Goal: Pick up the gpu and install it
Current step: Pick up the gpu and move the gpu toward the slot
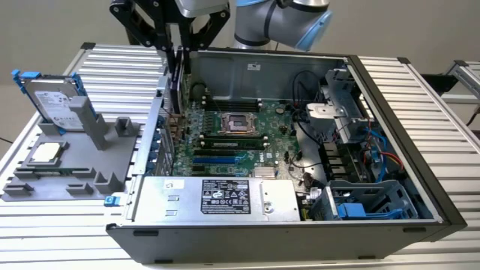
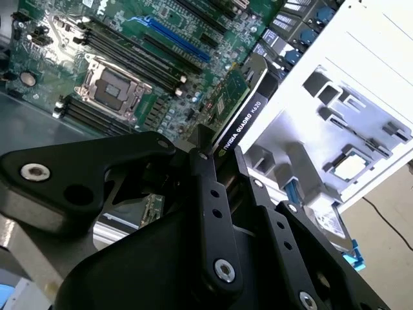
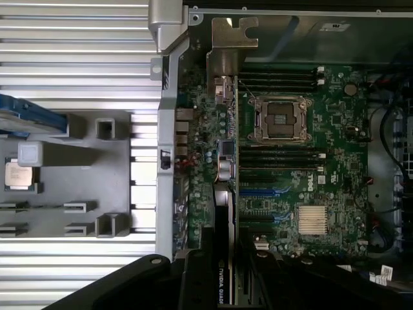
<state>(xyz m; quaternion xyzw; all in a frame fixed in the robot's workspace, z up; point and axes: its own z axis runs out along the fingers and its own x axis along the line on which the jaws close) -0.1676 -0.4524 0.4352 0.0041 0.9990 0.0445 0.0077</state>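
Gripper [image 2: 218, 147] clamped the gpu [image 2: 229, 97] over the motherboard [image 3: 290, 161] (silver bracket [image 3: 227, 45] in the first wrist view, black cooler [image 2: 251, 113] in the second wrist view).

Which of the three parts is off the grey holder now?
The gpu, held edge-on by the gripper over the open case; the hard drive and CPU chip sit on the holder.

The arm [image 1: 285, 19] leans over the far rim of the computer case [image 1: 262, 244]. Its black gripper [image 1: 180, 49] hangs down just inside the case's wall on the exterior view's left, fingers [image 2: 206, 187] clamped on the gpu [image 2: 240, 106].
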